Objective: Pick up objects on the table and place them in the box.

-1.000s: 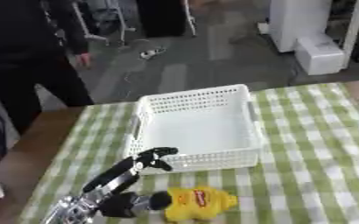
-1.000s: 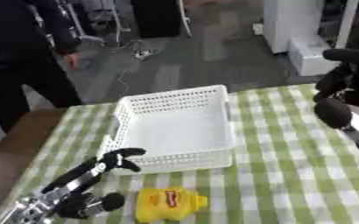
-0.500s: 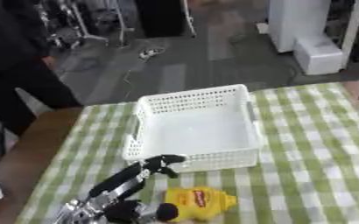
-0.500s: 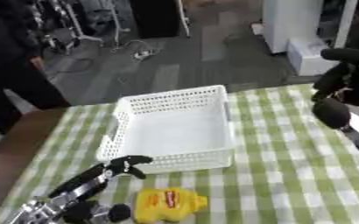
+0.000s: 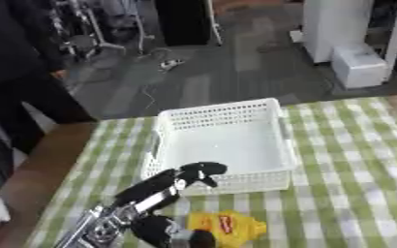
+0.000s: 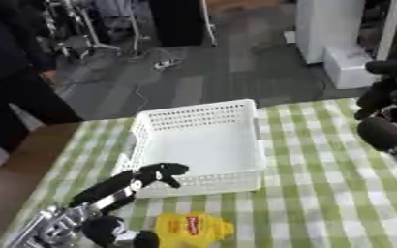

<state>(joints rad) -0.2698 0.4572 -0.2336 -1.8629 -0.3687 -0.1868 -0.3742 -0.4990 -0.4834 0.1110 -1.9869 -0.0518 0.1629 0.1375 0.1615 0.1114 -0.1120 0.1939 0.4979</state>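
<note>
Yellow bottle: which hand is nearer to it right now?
Left. The left hand is right beside the yellow bottle; the right hand is raised far off by the table's right edge.

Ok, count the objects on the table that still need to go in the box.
1: a yellow object on the checked cloth in front of the white box, beside the left hand. The box looks empty.

the bottle lies on the table before the box, seemingly just apart.
</note>
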